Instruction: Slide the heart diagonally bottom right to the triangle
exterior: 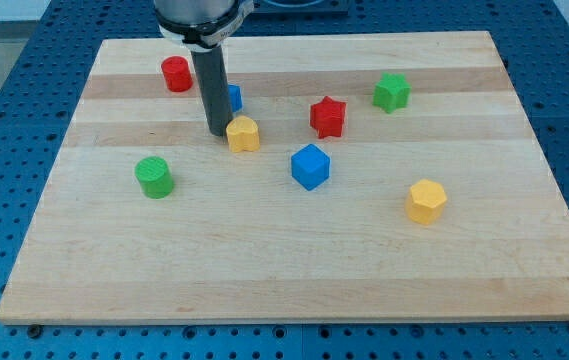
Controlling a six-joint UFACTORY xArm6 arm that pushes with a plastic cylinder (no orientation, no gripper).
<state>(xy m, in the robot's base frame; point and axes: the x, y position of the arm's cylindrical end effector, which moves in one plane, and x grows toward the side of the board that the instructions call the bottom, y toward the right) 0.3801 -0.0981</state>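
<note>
The yellow heart [243, 133] lies on the wooden board [294, 270], left of centre. A blue block [233, 97], mostly hidden behind the rod so its shape is hard to make out, lies just above the heart and slightly to its left. My tip [216, 133] rests on the board right at the heart's left side, touching it or nearly so. The rod rises straight up from the tip and covers the blue block's left part.
A red cylinder [175, 73] is at the upper left, a green cylinder [153, 177] at the left. A red star [328, 116] and a green block [391, 92] are at the upper right. A blue cube [310, 166] is in the middle, a yellow hexagon [426, 201] at the right.
</note>
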